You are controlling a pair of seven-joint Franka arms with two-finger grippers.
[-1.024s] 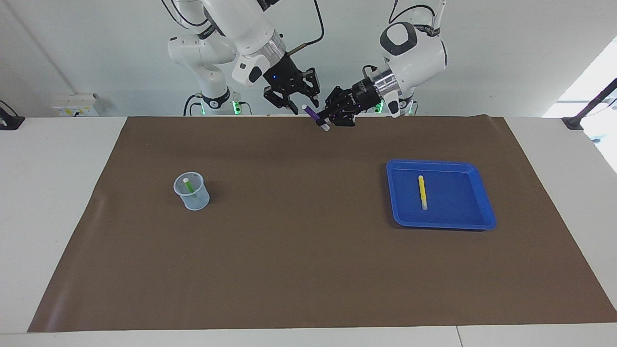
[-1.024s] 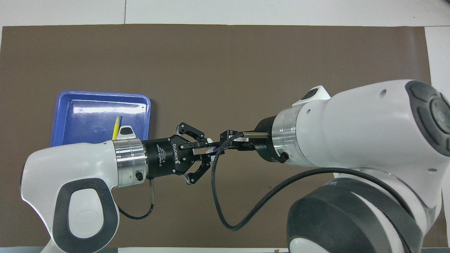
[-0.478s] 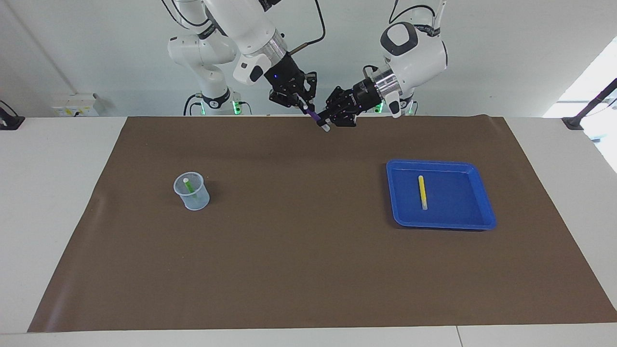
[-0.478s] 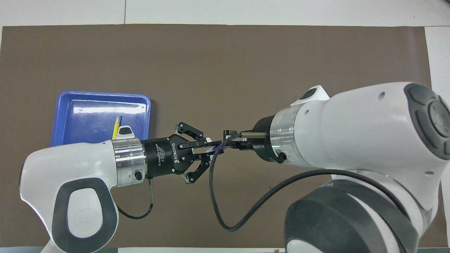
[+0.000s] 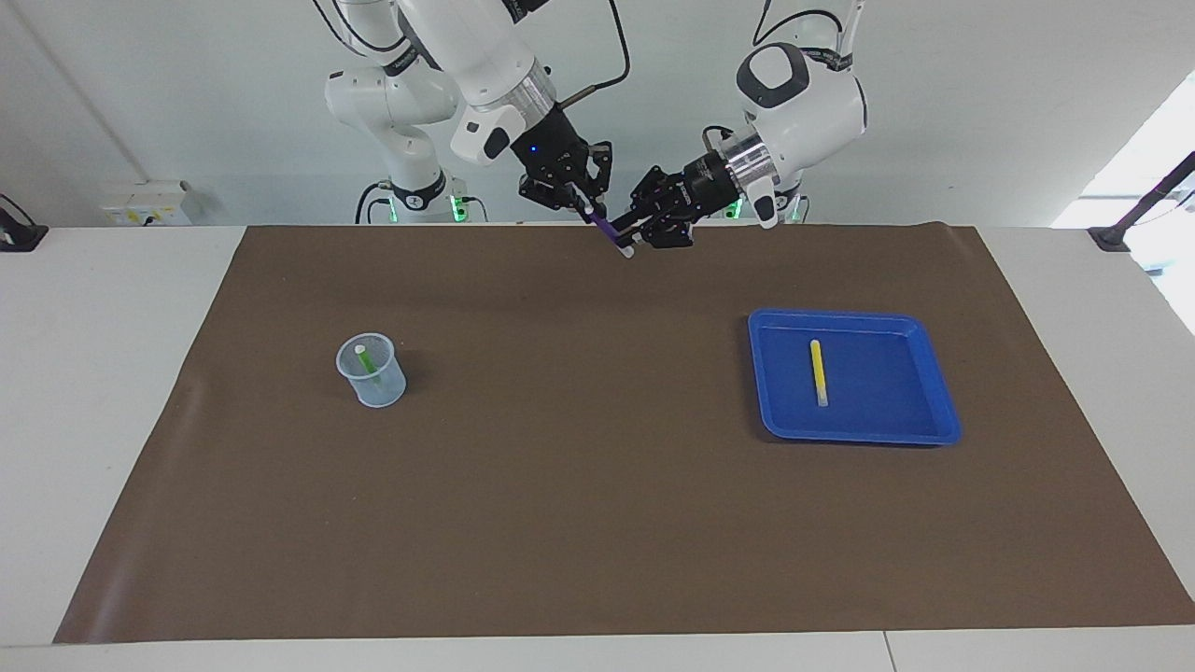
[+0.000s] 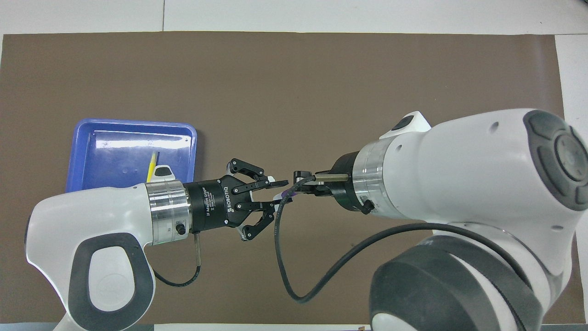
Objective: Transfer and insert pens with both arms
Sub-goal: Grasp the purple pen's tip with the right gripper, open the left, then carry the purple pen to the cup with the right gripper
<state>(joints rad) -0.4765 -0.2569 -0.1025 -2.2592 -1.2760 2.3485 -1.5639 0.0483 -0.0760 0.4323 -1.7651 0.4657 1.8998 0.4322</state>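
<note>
Three pens: purple pen (image 5: 607,228) top centre, gripped by right end effector (image 5: 581,201), left end effector (image 5: 642,224) opened around it, green pen (image 5: 368,363) in cup (image 5: 372,371), yellow pen (image 5: 818,371) in tray (image 5: 851,387), one counter (image 5: 121,280).

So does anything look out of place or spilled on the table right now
Nothing stands out. The green pen stands in the clear cup, the yellow pen lies in the blue tray, and the purple pen is up between both pincers, over the brown mat.

tray (image 5: 920,373): glossy blue plastic | mat (image 5: 579,485): matt brown | cup (image 5: 385,385): clear plastic
</note>
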